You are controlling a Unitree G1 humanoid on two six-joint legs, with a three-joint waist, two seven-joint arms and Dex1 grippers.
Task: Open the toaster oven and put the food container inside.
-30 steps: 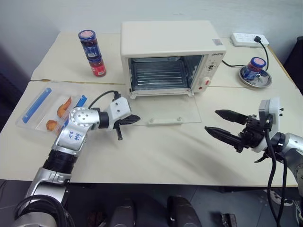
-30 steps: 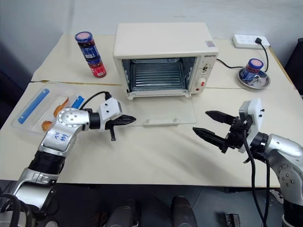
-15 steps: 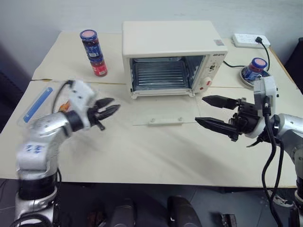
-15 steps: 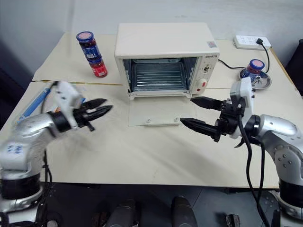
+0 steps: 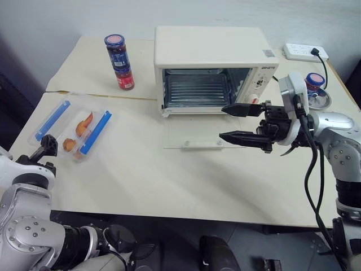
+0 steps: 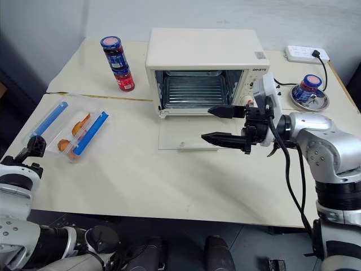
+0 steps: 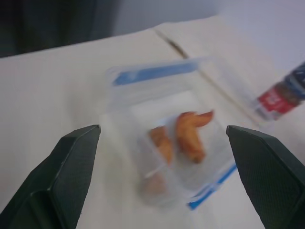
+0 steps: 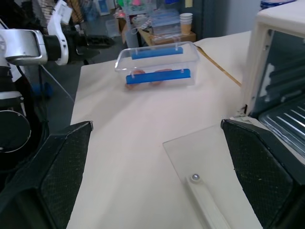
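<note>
The left gripper [image 7: 159, 181] has swung away from the door to the tabletop's [image 5: 169, 175] left edge, fingers now wide and empty, facing the food container [image 5: 73, 129] holding orange pieces. The right gripper [image 5: 232, 122], wide open and empty, has shifted over the toaster oven's [image 5: 211, 68] lowered door.

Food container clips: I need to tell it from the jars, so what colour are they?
Blue, on the clear food container; clearest in the left eye view.

arms: my silver-grey metal shells, rounded joints with small dark screw holes | wrists: white blocky housings | right claw [image 5: 240, 123]: two long black tapered fingers | left claw [image 7: 157, 179]: black textured fingers | cables: black, looping along my right forearm
</note>
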